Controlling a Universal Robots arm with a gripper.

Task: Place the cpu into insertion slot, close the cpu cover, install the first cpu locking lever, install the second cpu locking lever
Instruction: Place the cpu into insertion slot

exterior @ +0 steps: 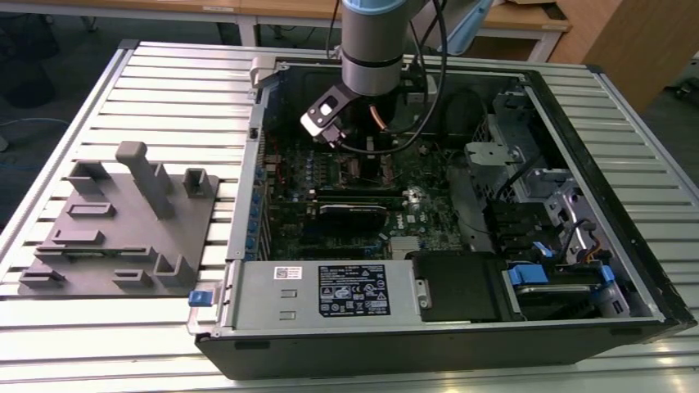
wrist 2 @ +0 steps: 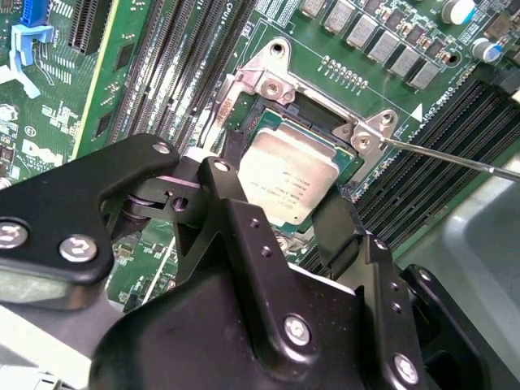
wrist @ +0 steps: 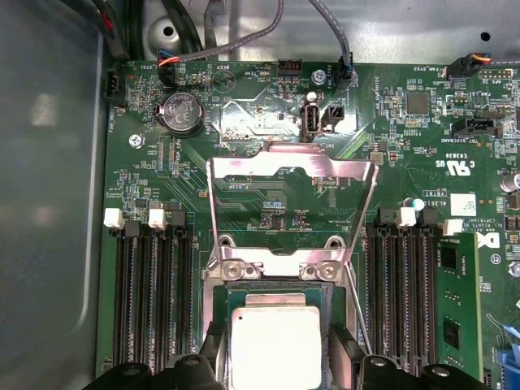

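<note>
Step one's in hand: the cpu (wrist: 276, 345) lies in the insertion slot (wrist 2: 313, 114) with your tool (wrist 2: 276, 193) straddling it. Gripping or released, I can't tell. It needs to sit square. The cpu cover (wrist: 325, 162) is swung back, a locking lever (wrist 2: 455, 158) juts alongside, and memory slots (wrist: 150, 309) crowd both flanks.

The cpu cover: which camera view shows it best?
The first wrist view: the cpu cover is swung open, clear of the cpu, with its silver frame and cut-out in full view. In the second wrist view I cannot pick it out with certainty; in the exterior view it is too small to tell.
</note>
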